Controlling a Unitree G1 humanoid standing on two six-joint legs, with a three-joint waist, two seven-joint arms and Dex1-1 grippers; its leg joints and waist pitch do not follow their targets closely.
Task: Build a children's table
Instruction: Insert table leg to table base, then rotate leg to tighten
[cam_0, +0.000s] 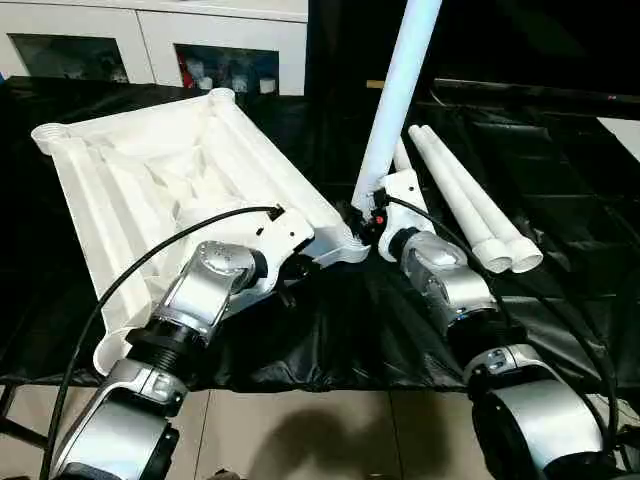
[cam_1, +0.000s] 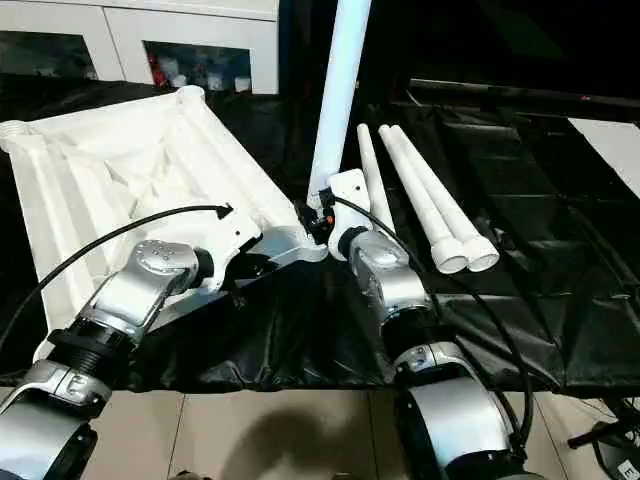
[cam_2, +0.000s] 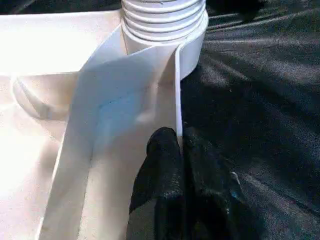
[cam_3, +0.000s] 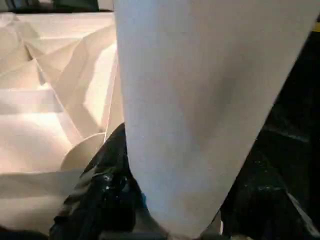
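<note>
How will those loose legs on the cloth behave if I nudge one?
The loose legs are round, tapered tubes lying flat on the black cloth, so a nudged one will probably roll, curving toward its narrow end. They look like hollow plastic: likely light and stiff. Their smooth surface may slip in a pincer.

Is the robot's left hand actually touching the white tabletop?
Touching. The left wrist view shows the left hand with its two black fingers closed on the tabletop's thin side wall.

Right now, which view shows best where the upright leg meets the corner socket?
Left wrist view: the leg's threaded end sits in the corner socket, close up. In the eye views the right gripper hides that joint; the right wrist view gives just the leg's shaft.
</note>
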